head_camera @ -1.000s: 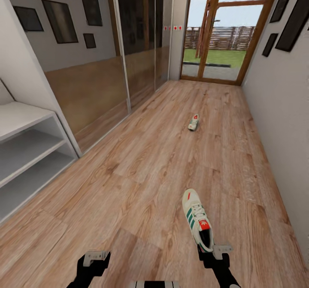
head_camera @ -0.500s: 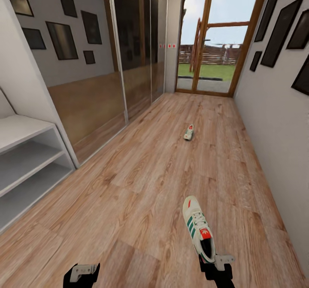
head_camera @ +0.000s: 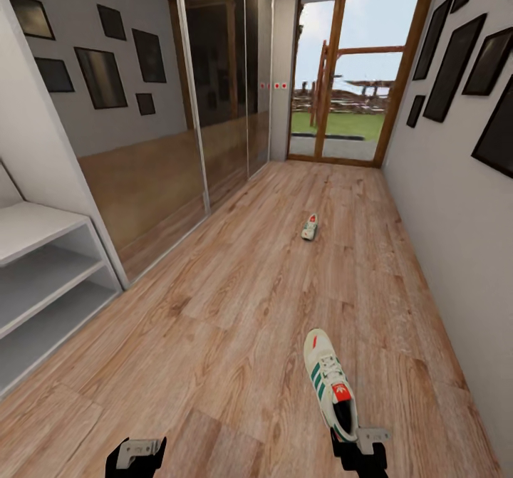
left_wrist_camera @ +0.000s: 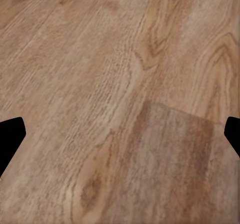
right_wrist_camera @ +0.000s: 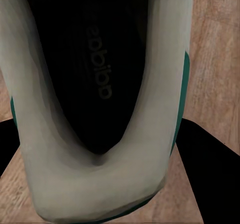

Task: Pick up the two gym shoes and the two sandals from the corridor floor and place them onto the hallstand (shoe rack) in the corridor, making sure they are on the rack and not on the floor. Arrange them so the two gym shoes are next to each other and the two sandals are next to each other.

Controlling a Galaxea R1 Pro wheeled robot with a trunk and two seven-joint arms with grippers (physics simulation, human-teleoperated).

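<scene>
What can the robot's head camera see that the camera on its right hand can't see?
The head view alone takes in the second gym shoe lying far down the corridor, the white shoe rack, the glass door, and the left gripper. The right wrist view alone looks into the shoe's dark inside, with printed lettering on the insole. Both show the near gym shoe held at its heel by the right gripper, above the wood floor.

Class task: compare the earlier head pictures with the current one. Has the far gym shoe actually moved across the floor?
No. The far gym shoe keeps its place on the floor planks; the whole view has shifted, so the camera moved.
</scene>
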